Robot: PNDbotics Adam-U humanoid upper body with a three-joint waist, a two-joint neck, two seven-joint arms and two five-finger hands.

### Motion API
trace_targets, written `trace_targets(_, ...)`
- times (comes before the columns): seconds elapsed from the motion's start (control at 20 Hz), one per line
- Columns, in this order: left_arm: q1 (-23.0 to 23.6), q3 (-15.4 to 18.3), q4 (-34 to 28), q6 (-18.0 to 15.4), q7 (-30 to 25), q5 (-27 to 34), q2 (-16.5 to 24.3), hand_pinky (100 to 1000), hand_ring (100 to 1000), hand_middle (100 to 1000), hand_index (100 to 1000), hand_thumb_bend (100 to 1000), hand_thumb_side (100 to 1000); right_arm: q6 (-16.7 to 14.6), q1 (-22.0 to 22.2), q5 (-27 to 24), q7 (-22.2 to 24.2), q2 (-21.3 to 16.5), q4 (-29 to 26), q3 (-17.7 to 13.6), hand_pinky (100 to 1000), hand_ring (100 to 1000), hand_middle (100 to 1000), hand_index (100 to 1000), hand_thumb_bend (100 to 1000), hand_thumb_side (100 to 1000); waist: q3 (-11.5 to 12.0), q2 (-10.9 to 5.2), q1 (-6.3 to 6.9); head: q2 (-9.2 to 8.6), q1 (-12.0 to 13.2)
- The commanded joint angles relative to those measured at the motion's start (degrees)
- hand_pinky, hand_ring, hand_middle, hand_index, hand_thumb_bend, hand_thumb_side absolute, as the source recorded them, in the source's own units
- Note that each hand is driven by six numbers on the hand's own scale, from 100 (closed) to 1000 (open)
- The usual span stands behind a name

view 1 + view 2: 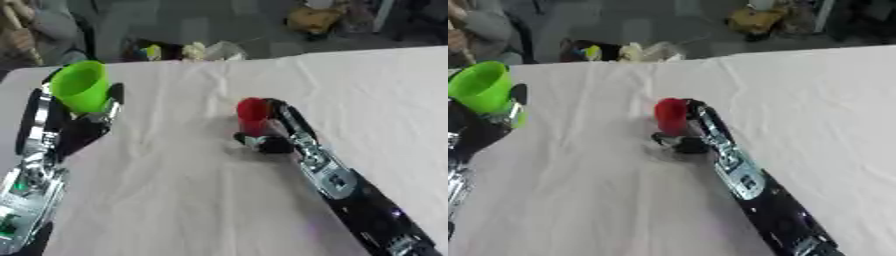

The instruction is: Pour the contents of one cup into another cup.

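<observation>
A bright green cup [80,85] is held up above the table's left side, its mouth tilted up and toward me, with my left hand [98,111] curled round its lower part. A red cup [253,116] stands upright on the white cloth near the middle. My right hand [273,134] is open round the red cup from its right side and front, the black fingers around its lower part. The green cup looks empty; I cannot see what is inside the red cup.
A white cloth [192,190] covers the whole table and is slightly creased. Beyond the far edge lie a few small coloured items [175,50] on the floor. A person's sleeve and hand show at the top left corner, away from the cups.
</observation>
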Motion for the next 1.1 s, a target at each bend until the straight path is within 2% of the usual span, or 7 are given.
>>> trace_targets(0.05, -1.17, -0.14, -1.24, -0.06, -0.22, 0.21, 0.35, 100, 332, 283, 662, 100, 192, -0.36, -1.65, 1.00, 0.57, 0.37, 0.50, 0.30, 776, 713, 596, 749, 544, 221, 0.18, -0.76, -0.01, -0.63, -0.35)
trace_targets(0.4, -1.32, -0.22, -1.23, -0.08, -0.31, 0.35, 0.18, 100, 332, 282, 662, 100, 196, -0.59, -2.77, 2.15, 0.85, 1.59, 2.51, 0.36, 684, 578, 460, 616, 425, 175, 0.41, -0.71, -0.15, -0.77, -0.63)
trace_targets(0.5, -1.34, -0.21, -1.22, -0.09, -0.30, 0.39, 0.19, 100, 332, 282, 662, 100, 197, -0.63, -2.87, 2.19, 0.87, 1.77, 2.86, 0.39, 635, 522, 408, 563, 350, 134, 0.42, -0.73, -0.19, -0.75, -0.63)
trace_targets(0.55, -1.33, -0.20, -1.21, -0.10, -0.29, 0.42, 0.19, 100, 331, 282, 662, 100, 200, -0.57, -2.89, 2.18, 0.90, 1.85, 3.02, 0.40, 581, 477, 369, 525, 272, 100, 0.41, -0.73, -0.21, -0.76, -0.64)
trace_targets(0.6, -1.33, -0.19, -1.19, -0.10, -0.27, 0.45, 0.19, 100, 332, 282, 662, 100, 200, -0.50, -2.90, 2.13, 0.93, 1.92, 3.16, 0.40, 575, 473, 365, 522, 264, 100, 0.39, -0.74, -0.24, -0.77, -0.65)
trace_targets(0.75, -1.36, -0.16, -1.20, -0.14, -0.25, 0.50, 0.21, 100, 331, 282, 661, 100, 202, -0.18, -2.91, 1.84, 1.08, 2.03, 3.35, 0.44, 492, 395, 313, 476, 107, 100, 0.26, -0.75, -0.33, -0.84, -0.69)
trace_targets(1.1, -1.16, 0.11, -1.46, -0.21, -0.05, 0.51, 0.72, 100, 328, 280, 661, 100, 206, 0.62, -2.68, -0.47, -0.20, 1.38, 1.19, 0.32, 438, 343, 273, 436, 100, 100, -0.47, -1.00, -0.54, -0.76, -0.50)
